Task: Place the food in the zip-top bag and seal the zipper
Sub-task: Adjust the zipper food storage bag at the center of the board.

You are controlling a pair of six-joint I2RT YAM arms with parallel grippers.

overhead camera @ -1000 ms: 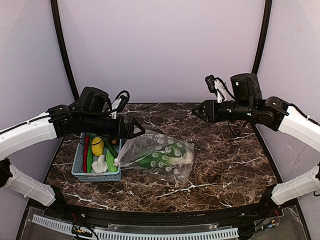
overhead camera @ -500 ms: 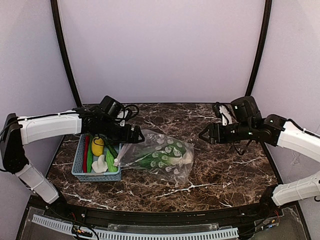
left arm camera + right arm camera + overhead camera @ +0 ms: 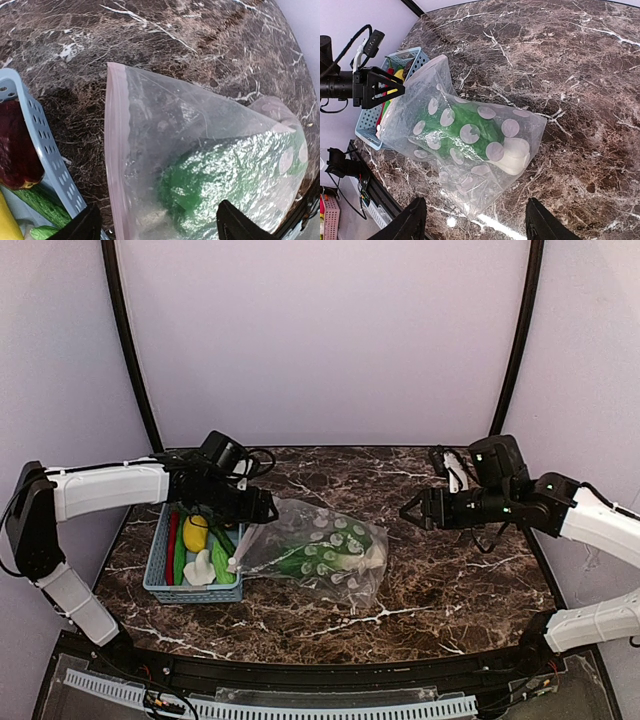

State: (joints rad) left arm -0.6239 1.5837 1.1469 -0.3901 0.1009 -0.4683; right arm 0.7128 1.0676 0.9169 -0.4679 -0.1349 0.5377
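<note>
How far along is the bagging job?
Done: the green leafy bunch sits inside the zip-top bag. In hand: nothing; the left gripper hovers open at the bag's mouth, the right gripper open too. Left: the yellow piece, white piece and red chilli lie in the basket, and the zipper needs sealing.

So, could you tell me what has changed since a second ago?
The left tool sank and drew back towards the light blue plastic basket; the right tool dropped lower. Both remain open and empty. The clear crinkly plastic bag and basket stayed put.
</note>
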